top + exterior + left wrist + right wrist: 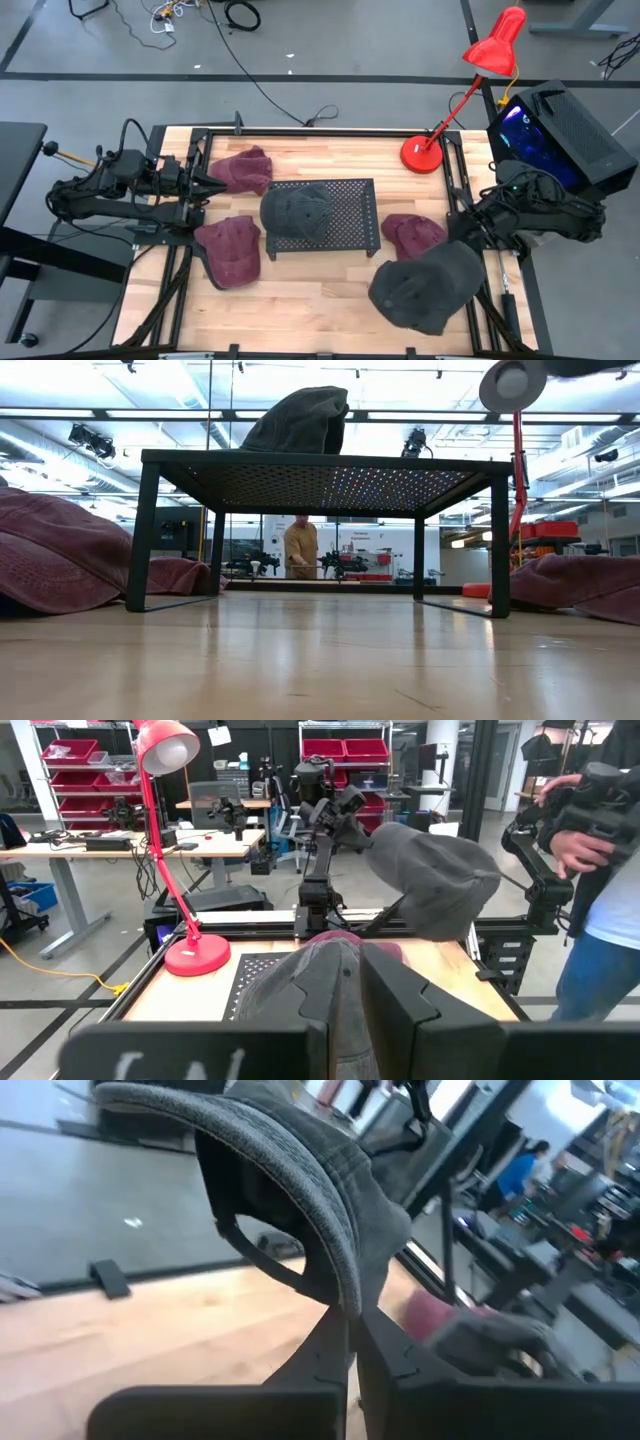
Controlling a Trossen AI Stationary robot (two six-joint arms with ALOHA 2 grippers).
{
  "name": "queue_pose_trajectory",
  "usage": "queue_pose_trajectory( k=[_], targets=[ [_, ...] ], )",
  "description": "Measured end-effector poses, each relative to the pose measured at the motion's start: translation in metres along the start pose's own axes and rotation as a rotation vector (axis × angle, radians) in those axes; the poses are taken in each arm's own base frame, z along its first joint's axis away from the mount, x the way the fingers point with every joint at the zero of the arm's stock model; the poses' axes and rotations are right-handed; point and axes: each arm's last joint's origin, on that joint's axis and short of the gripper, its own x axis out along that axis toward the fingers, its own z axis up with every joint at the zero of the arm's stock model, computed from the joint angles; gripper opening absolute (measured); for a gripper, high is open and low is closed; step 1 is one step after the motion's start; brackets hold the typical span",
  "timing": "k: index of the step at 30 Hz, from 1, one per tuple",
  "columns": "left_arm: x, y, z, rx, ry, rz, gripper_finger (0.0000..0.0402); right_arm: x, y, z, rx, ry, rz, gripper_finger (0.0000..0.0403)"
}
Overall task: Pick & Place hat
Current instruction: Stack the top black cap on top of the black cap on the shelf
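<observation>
Basically mid-carry: right gripper (350, 1342) clamped on grey cap (425, 285), next probably needs swinging over to the mesh rack (350, 215).

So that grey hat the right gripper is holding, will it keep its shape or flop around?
Likely floppy: the grey hat droops around the right gripper, pinched by one edge. Its brim keeps a curve, so that part seems stiffer. It probably weighs little, hanging from a thin pinch without slipping.
</observation>
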Motion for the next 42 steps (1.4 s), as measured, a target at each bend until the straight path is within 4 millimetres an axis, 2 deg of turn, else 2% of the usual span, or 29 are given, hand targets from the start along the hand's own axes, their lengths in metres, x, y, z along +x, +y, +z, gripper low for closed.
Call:
queue_pose_trajectory(
  k=[9,17,28,33,38,42],
  targets=[
    [0.0,0.0,0.0,0.0,0.0,0.0,0.0048,0.0,0.002,-0.001,0.091,-0.003,0.023,0.0004],
    [0.0,0.0,0.0,0.0,0.0,0.0,0.0048,0.0,0.001,-0.002,0.042,0.039,-0.017,0.0004],
    [0.0,0.0,0.0,0.0,-0.001,0.0,0.0048,-0.017,-0.011,0.026,-0.052,0.141,-0.218,0.0004],
    [0.0,0.0,0.0,0.0,0.0,-0.001,0.0048,-0.024,-0.012,0.03,-0.089,0.259,-0.315,0.0005],
    [0.0,0.0,0.0,0.0,0.0,-0.001,0.0048,-0.028,-0.013,0.023,-0.116,0.466,-0.423,0.0005],
    [0.0,0.0,0.0,0.0,0.0,-0.001,0.0048,-0.03,-0.01,0.017,-0.114,0.589,-0.442,0.0005]
  ],
)
